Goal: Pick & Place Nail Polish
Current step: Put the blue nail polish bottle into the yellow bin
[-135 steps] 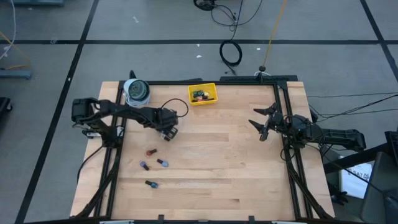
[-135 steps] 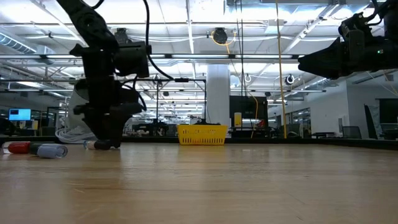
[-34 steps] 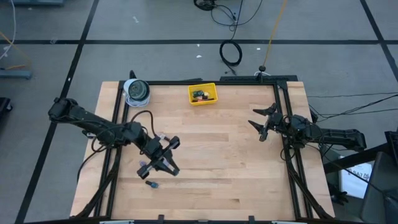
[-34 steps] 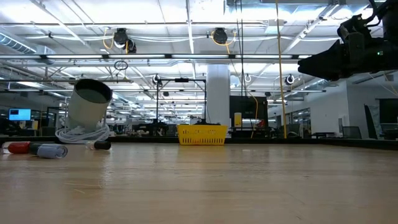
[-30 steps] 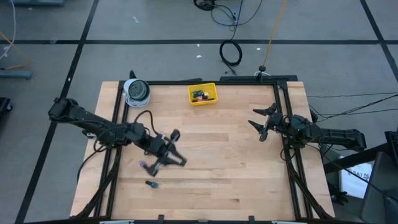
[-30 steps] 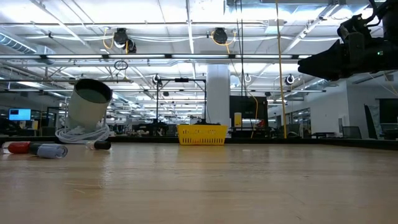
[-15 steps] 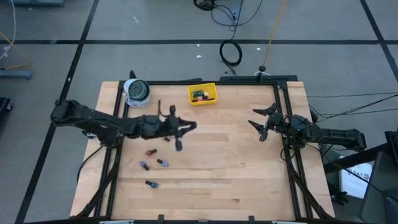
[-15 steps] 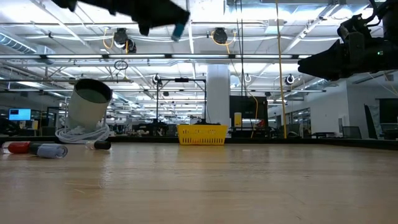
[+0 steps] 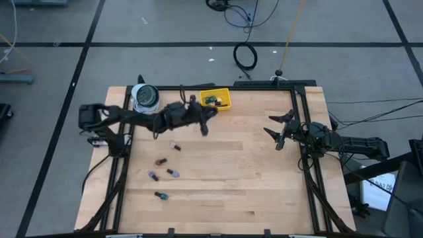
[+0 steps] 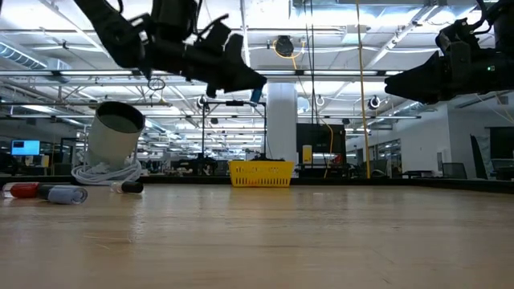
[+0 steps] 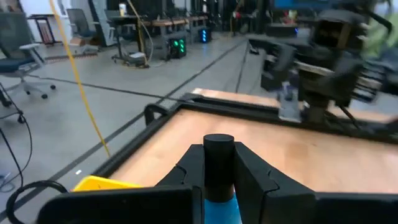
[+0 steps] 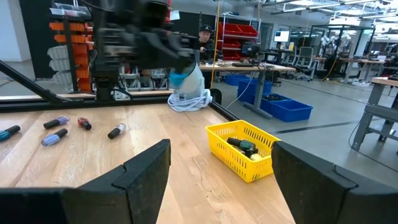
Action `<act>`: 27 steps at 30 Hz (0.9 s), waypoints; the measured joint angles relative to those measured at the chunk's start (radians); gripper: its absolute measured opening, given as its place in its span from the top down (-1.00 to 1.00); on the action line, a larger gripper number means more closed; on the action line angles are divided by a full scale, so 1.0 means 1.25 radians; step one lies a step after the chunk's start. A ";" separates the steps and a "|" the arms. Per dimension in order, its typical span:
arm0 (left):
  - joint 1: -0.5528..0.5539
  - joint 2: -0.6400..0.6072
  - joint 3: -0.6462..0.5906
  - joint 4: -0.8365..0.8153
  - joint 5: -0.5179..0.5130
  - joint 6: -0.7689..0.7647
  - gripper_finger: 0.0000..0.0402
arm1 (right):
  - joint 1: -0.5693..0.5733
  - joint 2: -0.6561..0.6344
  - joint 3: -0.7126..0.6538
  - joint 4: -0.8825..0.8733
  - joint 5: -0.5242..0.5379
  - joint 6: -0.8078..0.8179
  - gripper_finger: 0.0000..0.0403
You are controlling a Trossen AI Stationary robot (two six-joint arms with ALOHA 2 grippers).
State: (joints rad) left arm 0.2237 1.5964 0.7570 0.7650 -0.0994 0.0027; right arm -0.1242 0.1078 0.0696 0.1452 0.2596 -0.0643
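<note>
Left gripper (image 9: pixel 204 128) fingers (image 11: pixel 255 177) are clamped on a blue bottle (image 11: pixel 219 186), dark cap poking out between the tips. It hangs in the air above the table (image 9: pixel 251 192) near the back edge, just beside the yellow tray (image 9: pixel 223 104), not over it. In the low view the gripper (image 10: pixel 255 85) sits high above the surface, blue body of the bottle (image 10: pixel 255 95) showing at the tips.

Tray stands at the back edge around the middle, with a few bottles (image 9: pixel 211 100) already inside; green and red ones (image 12: pixel 244 147) show in the right wrist view.

Loose bottles left on the table, all in the left half:
- pale one (image 9: pixel 175 145) nearest the left gripper
- red one (image 9: pixel 160 161) below it
- purple (image 9: pixel 153 176) and blue (image 9: pixel 172 173) side by side, apart
- dark one (image 9: pixel 160 195) closest to the front edge

Tape roll (image 9: pixel 145 97) sits at the back left corner on a coil of white cable.

Right gripper (image 9: pixel 276 130) waits near the right edge, raised off the surface, fingers (image 12: pixel 144 167) spread wide and holding nothing.
</note>
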 joint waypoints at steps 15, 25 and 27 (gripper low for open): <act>0.198 0.176 0.149 -0.034 0.098 -0.073 0.82 | 0.000 0.000 0.000 0.000 0.000 -0.025 -0.33; 0.256 0.322 0.199 -0.069 0.101 -0.139 0.82 | 0.000 0.000 0.000 0.000 0.000 -0.036 -0.33; 0.262 0.332 0.199 -0.078 0.102 -0.151 0.82 | 0.000 0.001 0.000 0.000 0.000 -0.036 -0.33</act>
State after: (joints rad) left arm 0.5514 2.0111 1.0061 0.6681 0.0281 -0.1859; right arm -0.1246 0.1089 0.0696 0.1448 0.2600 -0.1089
